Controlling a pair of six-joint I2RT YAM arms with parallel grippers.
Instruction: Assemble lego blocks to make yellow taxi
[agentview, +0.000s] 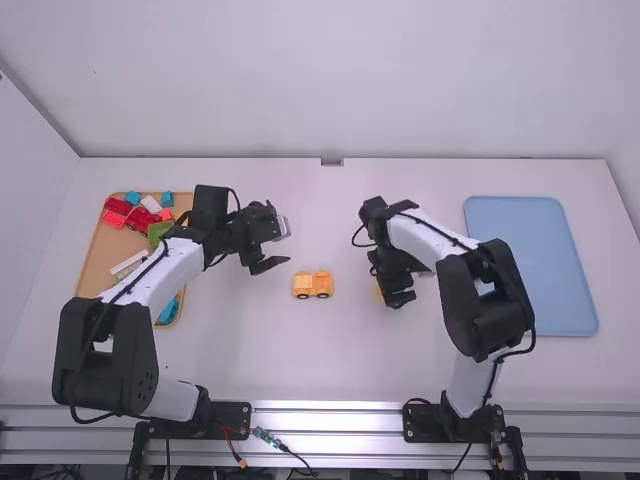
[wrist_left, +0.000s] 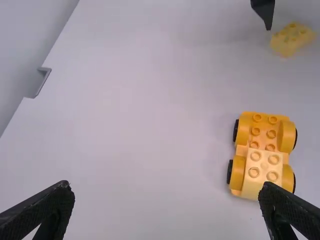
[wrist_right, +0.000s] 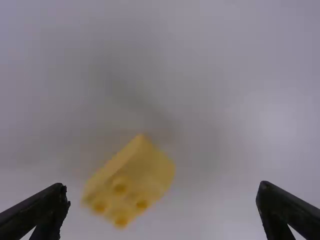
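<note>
Right fingers: spread wide, released, above yellow block | Left fingers: spread wide, released

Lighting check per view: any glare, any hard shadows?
High view: fairly even light, bright streaks on the metal rail; left wrist view: faint soft shade beside the wheeled yellow build; right wrist view: soft dark patch on the table by the yellow block, no hard edge to it.
</note>
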